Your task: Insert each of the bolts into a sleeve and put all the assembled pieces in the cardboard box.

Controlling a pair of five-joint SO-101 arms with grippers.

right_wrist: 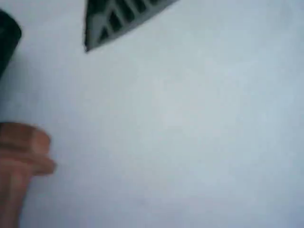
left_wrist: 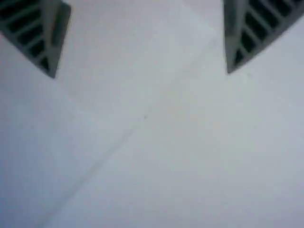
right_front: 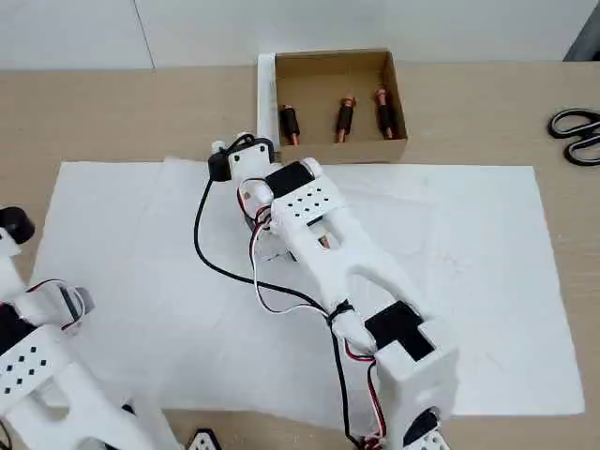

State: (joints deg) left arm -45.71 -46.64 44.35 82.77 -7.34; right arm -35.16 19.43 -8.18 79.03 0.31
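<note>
The right arm [right_front: 319,234] is stretching from the near-right side across the white paper sheet [right_front: 469,281] towards the cardboard box [right_front: 337,150], and its own body is covering whatever is lying beneath it in the high view. In the right wrist view a copper bolt [right_wrist: 23,156] is showing close to the camera over the paper, head up, with its shaft being cut off by the picture's edge. A dark shape [right_wrist: 7,38] next to it is also being cut off and is too blurred to identify. Just a ribbed part of the right gripper [right_wrist: 118,21] is coming into that picture, so it cannot be told whether it is released or grasping anything.

The left arm [right_front: 47,375] is sitting folded at the near-left corner, partly cut off. The left gripper [left_wrist: 140,71] is hanging over creased paper, spread wide and holding nothing.

Three assembled pieces [right_front: 345,117] are lying side by side inside the box. Scissors [right_front: 577,136] are lying on the table [right_front: 94,112] at the far right, half cut off.
</note>
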